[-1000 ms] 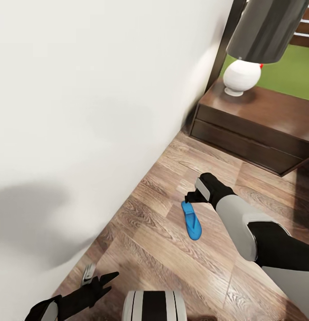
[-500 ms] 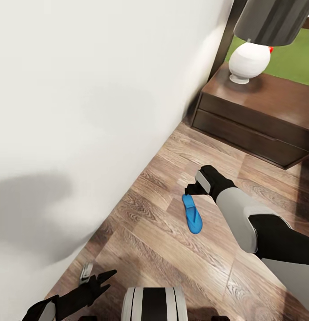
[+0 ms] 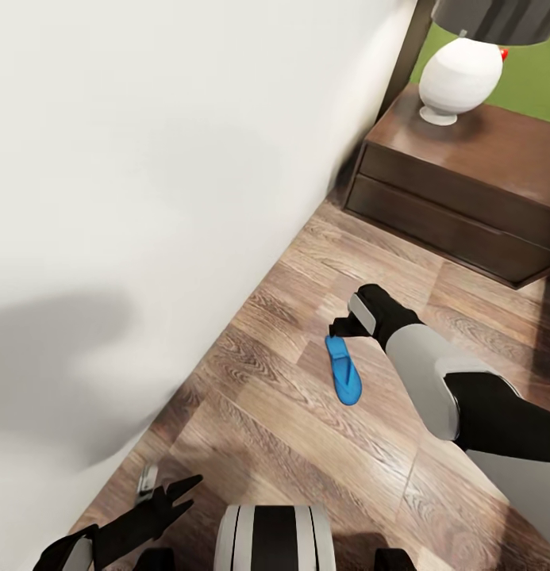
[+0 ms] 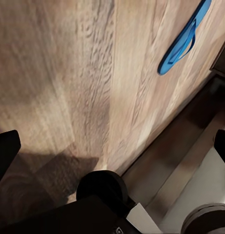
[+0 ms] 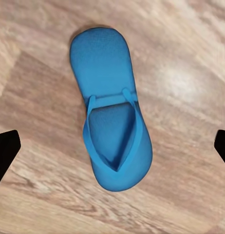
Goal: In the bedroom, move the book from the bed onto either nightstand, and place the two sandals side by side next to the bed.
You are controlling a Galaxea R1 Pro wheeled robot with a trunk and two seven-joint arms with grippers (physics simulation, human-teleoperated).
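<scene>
Wooden floor (image 3: pixel 290 444) bears one blue sandal (image 5: pixel 112 129) beneath the right pincer (image 3: pixel 344 327), spread wide.

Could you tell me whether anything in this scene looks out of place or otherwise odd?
One thing: a single blue sandal lies strap-up on the wooden floor, at an angle to the bed's edge and apart from it, with no partner beside it. The nightstand and its lamp stand upright and look undamaged.

The head view looks steeply down from above both arms onto the wood floor (image 3: pixel 290 444), facing the nightstand (image 3: pixel 465 198). The right wrist view looks straight down, close over 1 blue sandal (image 5: pixel 112 131). The left wrist view, low over the floor, shares that sandal.
</scene>
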